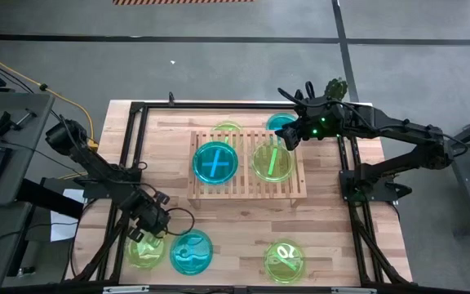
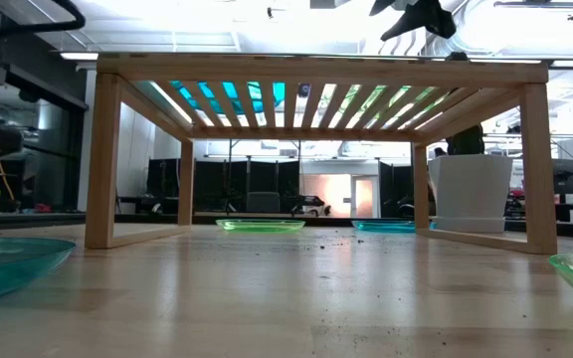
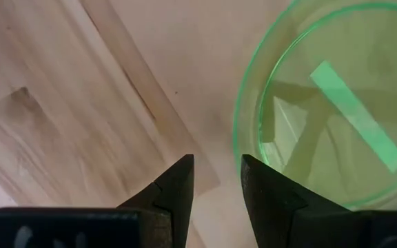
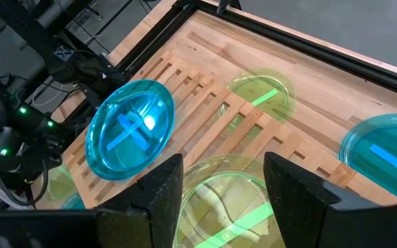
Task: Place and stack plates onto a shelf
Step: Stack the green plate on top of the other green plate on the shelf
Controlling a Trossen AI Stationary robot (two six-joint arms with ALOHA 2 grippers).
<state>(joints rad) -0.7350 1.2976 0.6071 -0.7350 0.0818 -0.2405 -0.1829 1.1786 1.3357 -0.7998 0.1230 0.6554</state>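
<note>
The wooden slat shelf (image 1: 247,189) stands mid-table. A blue plate (image 1: 215,162) and a lime green plate (image 1: 272,161) lie on top of it. Behind it on the tabletop rest a green plate (image 1: 228,128) and a blue plate (image 1: 280,122). Along the near edge lie a green plate (image 1: 144,251), a blue plate (image 1: 191,251) and a green plate (image 1: 285,261). My left gripper (image 3: 218,182) is open, just over the near-left green plate's rim (image 3: 242,131). My right gripper (image 4: 222,182) is open and hovers above the shelf's green plate (image 4: 219,207).
A black metal frame (image 1: 137,110) borders the tabletop. A white plant pot (image 2: 471,189) stands beyond the shelf's far right corner. The left arm's cables (image 1: 178,216) trail near the blue plate at the near edge. Bare tabletop (image 1: 235,224) lies between the shelf and the near plates.
</note>
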